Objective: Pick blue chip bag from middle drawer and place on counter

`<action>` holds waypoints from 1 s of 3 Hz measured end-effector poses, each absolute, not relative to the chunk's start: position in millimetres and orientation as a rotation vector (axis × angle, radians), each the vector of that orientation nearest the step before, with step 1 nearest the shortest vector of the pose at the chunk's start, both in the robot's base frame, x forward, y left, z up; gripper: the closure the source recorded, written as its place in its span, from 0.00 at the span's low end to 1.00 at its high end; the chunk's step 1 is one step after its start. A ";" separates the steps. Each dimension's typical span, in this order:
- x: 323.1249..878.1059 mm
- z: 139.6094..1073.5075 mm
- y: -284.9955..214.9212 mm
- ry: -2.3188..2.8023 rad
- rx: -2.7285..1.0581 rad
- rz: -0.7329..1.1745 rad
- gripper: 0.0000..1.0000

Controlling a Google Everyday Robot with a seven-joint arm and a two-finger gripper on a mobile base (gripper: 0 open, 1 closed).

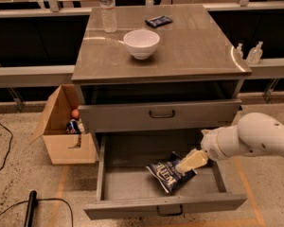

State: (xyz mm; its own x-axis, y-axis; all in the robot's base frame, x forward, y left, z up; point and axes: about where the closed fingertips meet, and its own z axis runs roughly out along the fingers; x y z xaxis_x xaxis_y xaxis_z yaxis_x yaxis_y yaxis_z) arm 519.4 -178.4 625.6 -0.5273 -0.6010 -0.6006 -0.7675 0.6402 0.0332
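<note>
The blue chip bag (pixel 166 172), crinkled navy foil with white lettering, lies on the floor of the open middle drawer (pixel 128 181), near its centre. My gripper (pixel 190 161), pale yellow at the end of the white arm (pixel 255 137), reaches in from the right and is low over the bag's upper right edge. I cannot tell whether it touches the bag. The counter (pixel 189 46) is the glossy grey-brown cabinet top above.
On the counter stand a white bowl (pixel 141 43), a water bottle (pixel 108 9) and a small flat dark blue packet (pixel 158 21). The upper drawer front (pixel 161 113) is closed. A cardboard box (pixel 64 126) sits on the floor at the left. A black cable (pixel 31 207) lies at the front left.
</note>
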 end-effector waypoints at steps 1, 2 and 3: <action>542.1 588.3 -159.3 2.298 -1.033 0.433 0.00; 549.4 550.1 -138.8 2.304 -1.059 0.456 0.00; 546.7 512.3 -124.7 2.337 -1.081 0.482 0.00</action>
